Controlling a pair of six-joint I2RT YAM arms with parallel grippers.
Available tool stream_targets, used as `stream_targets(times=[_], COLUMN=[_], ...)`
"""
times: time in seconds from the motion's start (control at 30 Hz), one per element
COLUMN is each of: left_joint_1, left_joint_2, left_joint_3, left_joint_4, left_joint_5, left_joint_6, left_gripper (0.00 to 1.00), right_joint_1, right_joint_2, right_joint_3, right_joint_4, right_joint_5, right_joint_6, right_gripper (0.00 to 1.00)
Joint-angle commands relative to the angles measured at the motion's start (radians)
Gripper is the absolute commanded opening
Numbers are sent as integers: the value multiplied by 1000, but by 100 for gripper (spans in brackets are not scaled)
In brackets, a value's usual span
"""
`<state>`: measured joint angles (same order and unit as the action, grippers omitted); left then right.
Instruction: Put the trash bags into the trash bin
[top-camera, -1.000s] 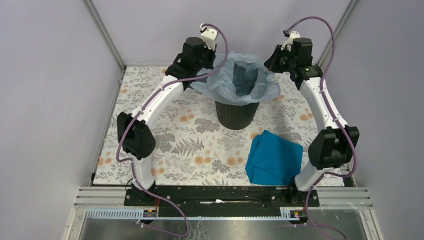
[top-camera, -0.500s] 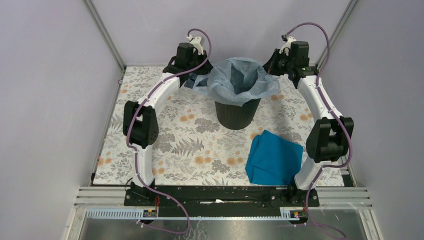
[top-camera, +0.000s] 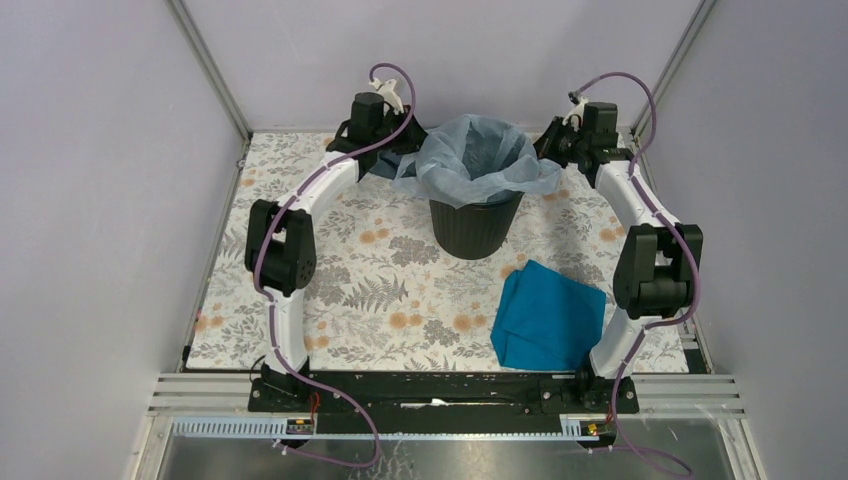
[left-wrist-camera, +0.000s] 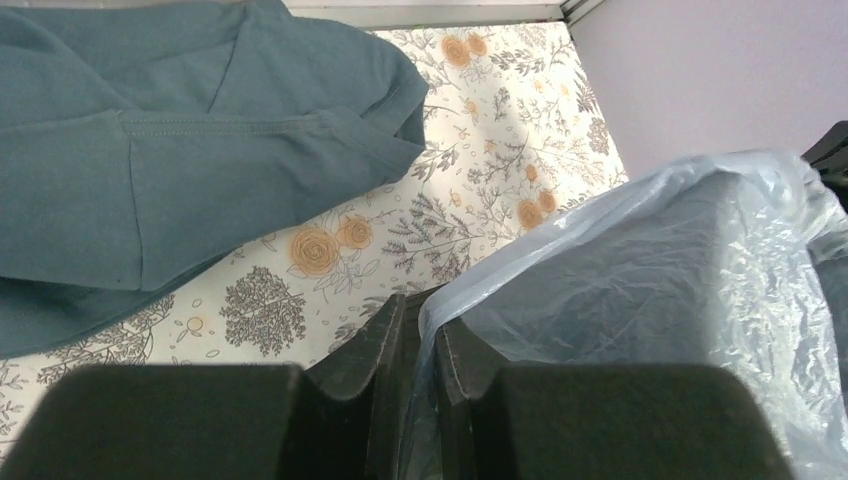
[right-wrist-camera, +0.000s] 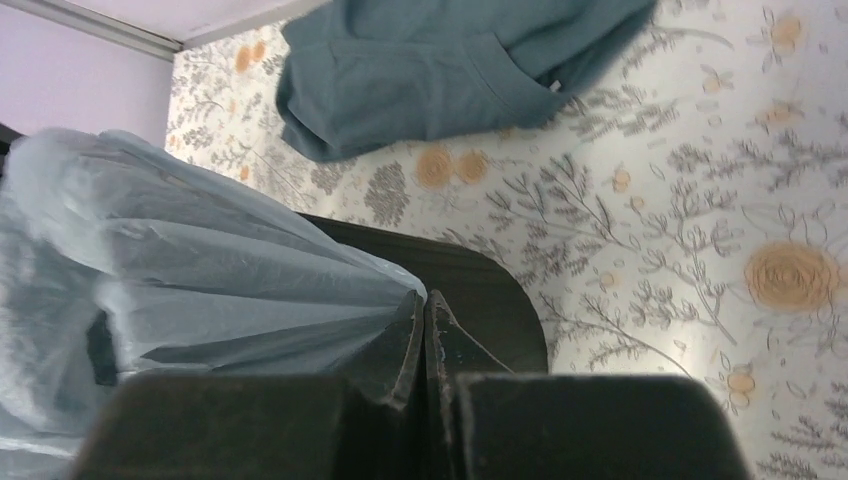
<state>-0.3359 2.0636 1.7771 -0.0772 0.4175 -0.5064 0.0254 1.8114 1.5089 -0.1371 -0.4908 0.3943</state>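
- Pale blue, thin and wrinkly translucent plastic film: the top camera shows one trash bag (top-camera: 470, 160) draped over the mouth of one round black plastic trash bin (top-camera: 474, 228). Its middle sags inside and its edges spill over the rim all round
- The bin stands upright at the far middle of the floral-patterned table (top-camera: 380, 290)
- Same view: two arms reach the bin from either side, with the left gripper (top-camera: 405, 152) at the bag's left edge and the right gripper (top-camera: 548, 150) at its right edge
- One folded bright teal cloth (top-camera: 548, 315) lies near right, well apart from the bin. One dull grey-blue cloth (top-camera: 383, 165) lies partly hidden under the left wrist, just beside the bin
- Left wrist view: the left gripper (left-wrist-camera: 418, 345) has its fingers nearly together, clamped on the trash bag (left-wrist-camera: 650, 270), whose edge runs into the narrow gap. The grey-blue cloth (left-wrist-camera: 150, 150) is spread on the table at upper left, apart from the bag
- Right wrist view: the right gripper (right-wrist-camera: 424, 330) is clenched tight, pinching the trash bag (right-wrist-camera: 200, 270), whose pleats gather at its tips. The trash bin (right-wrist-camera: 490, 290) shows its black rim just beneath, and the grey-blue cloth (right-wrist-camera: 450, 70) lies beyond
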Motion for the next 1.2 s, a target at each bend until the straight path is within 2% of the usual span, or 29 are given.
stream_targets(times=[0.0, 0.13, 0.23, 0.27, 0.33, 0.4, 0.47, 0.67, 0.7, 0.93, 1.07, 1.17], left_joint_1=[8, 13, 15, 17, 23, 42, 66, 138, 152, 198, 229, 241], left_joint_2=[-33, -78, -119, -132, -166, -200, -239, -423, -450, -557, -537, -514], left_joint_3=[-43, -158, -168, -153, -119, -77, -56, -151, -182, -363, -465, -547], left_joint_4=[14, 17, -53, -93, -165, -230, -268, -286, -274, -145, 21, 161], left_joint_5=[-17, -32, -73, -101, -148, -171, -169, -165, -158, -16, 146, 206], left_joint_6=[-10, 10, 31, 45, 71, 100, 112, 96, 85, -27, -188, -305], left_gripper=[19, 19, 23, 35, 55, 63, 72, 92, 94, 98, 98, 99], right_joint_1=[-19, -19, -19, -19, -19, -19, -19, -19, -19, -19, -19, -19], right_joint_2=[-13, -57, -102, -130, -201, -274, -331, -436, -448, -430, -532, -603], right_joint_3=[-50, -48, -15, -7, -10, -17, -19, -6, -15, 5, -100, -197], right_joint_4=[18, -28, -137, -190, -267, -318, -371, -433, -422, -447, -418, -397], right_joint_5=[-15, 0, 50, 77, 167, 232, 290, 347, 356, 280, 280, 259], right_joint_6=[26, 4, -6, -16, -19, -33, -47, -40, -42, -33, -7, 15], right_gripper=[1, 18, 28, 34, 52, 67, 77, 97, 99, 100, 100, 98])
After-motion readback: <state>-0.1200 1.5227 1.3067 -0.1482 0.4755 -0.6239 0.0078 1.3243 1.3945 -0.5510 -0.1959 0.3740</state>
